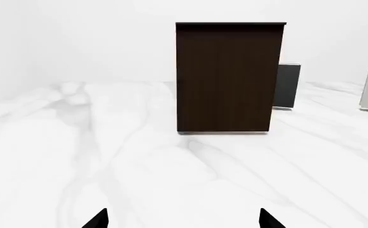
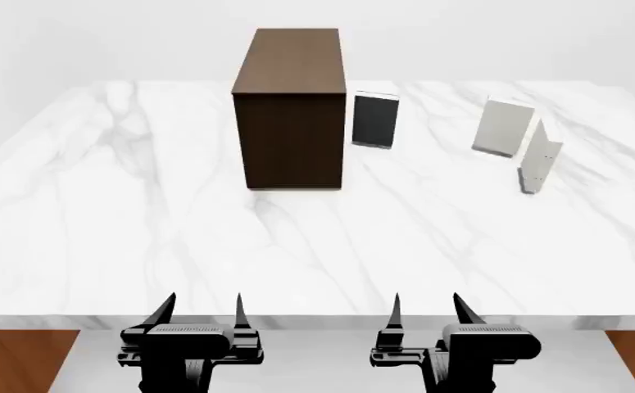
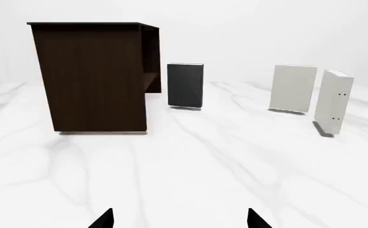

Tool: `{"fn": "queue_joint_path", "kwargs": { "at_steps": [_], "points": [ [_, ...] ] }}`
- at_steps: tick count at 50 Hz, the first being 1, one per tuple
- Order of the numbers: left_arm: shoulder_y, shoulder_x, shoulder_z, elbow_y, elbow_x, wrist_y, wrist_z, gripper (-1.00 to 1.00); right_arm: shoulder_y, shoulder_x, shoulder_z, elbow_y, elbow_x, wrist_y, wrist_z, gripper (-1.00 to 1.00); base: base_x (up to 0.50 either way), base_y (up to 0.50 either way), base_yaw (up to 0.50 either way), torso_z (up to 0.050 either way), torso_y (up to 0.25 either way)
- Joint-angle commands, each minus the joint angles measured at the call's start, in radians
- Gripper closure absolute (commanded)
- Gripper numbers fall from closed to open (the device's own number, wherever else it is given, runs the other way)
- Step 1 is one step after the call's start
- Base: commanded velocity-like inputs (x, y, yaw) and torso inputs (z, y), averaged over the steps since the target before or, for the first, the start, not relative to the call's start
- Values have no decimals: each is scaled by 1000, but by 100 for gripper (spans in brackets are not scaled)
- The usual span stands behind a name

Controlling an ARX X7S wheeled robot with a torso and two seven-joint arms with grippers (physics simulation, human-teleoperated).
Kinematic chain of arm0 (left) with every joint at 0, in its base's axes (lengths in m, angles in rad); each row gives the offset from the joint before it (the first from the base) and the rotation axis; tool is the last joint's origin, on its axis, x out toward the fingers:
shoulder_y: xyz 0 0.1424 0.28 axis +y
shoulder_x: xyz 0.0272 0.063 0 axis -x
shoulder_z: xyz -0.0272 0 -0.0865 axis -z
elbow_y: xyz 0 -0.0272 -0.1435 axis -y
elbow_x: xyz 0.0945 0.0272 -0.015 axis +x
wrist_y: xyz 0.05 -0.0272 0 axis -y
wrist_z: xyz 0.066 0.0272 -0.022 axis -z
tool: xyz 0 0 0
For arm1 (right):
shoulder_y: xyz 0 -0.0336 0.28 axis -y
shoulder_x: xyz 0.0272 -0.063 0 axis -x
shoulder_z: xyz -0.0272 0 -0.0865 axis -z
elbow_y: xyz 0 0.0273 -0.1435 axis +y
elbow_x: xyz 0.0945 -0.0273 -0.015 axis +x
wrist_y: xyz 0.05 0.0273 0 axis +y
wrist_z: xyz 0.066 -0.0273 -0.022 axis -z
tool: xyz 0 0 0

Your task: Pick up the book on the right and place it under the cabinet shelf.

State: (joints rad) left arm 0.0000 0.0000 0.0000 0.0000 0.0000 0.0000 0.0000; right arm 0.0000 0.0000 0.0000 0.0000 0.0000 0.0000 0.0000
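The white book (image 2: pixel 539 155) stands upright at the far right of the marble table, turned nearly edge-on; it also shows in the right wrist view (image 3: pixel 333 101). The dark-brown cabinet shelf (image 2: pixel 290 115) stands at the back centre, its open side facing right; it also shows in the left wrist view (image 1: pixel 228 78) and the right wrist view (image 3: pixel 92 78). My left gripper (image 2: pixel 200 309) and right gripper (image 2: pixel 427 307) hover side by side at the table's near edge, both open and empty, far from the book. Only their fingertips show in the left wrist view (image 1: pixel 184 221) and the right wrist view (image 3: pixel 178 219).
A black book (image 2: pixel 375 119) stands upright just right of the cabinet. A duller pale book (image 2: pixel 503 127) stands just left of and behind the white one. The white marble table (image 2: pixel 131 229) has its front edge right by the grippers.
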Motion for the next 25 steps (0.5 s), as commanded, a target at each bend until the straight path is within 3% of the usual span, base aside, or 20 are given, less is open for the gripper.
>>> {"fn": "queue_joint_path", "kwargs": {
  "at_steps": [1, 10, 25],
  "points": [
    [4, -16, 20, 35, -19, -25, -16, -100, 0, 15, -21, -31, 13, 27, 23, -100, 0, 0, 0, 0, 0],
    [-35, -63, 71, 324, -36, -279, -38, -100, 39, 65, -73, -328, -15, 295, 59, -100, 0, 0, 0, 0, 0],
    [-195, -113, 64, 535, -90, -549, -35, -100, 165, 105, -43, -560, 15, 570, 66, -100, 0, 0, 0, 0, 0]
  ]
}}
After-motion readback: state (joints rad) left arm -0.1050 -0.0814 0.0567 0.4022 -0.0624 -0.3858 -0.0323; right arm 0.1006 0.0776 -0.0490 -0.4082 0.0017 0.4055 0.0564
